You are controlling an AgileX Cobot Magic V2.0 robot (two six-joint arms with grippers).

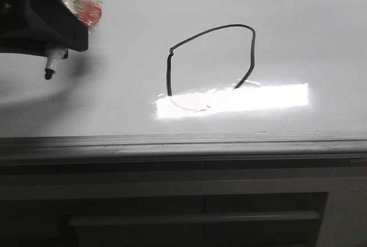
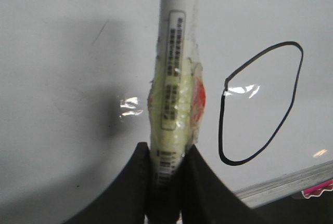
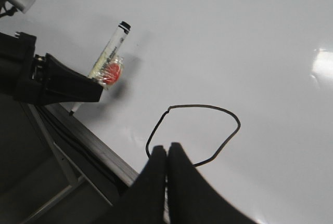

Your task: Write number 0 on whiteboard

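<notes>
Left tool: clenched on the marker, gripping its taped, labelled mid-barrel; black tip points down at the whiteboard but appears just clear of it.
Right tool: fingers pressed together, nothing between them, held well away from the loop.
Number 0: thin black lopsided loop in mid-board; front view loses its lower stroke in a bright glare bar, but the left wrist view shows the line closed.
Board position: lies flat on the bench, grey edge strip toward me, dark drawer fronts beyond that edge.
Key relation: loop lies to the right of my marker tip, well apart; marker's long axis runs steeply down to the board. Left arm alone carries the pen.
Judgement: writing looks done; next move is likely a plain lift away, no further stroke needed.
</notes>
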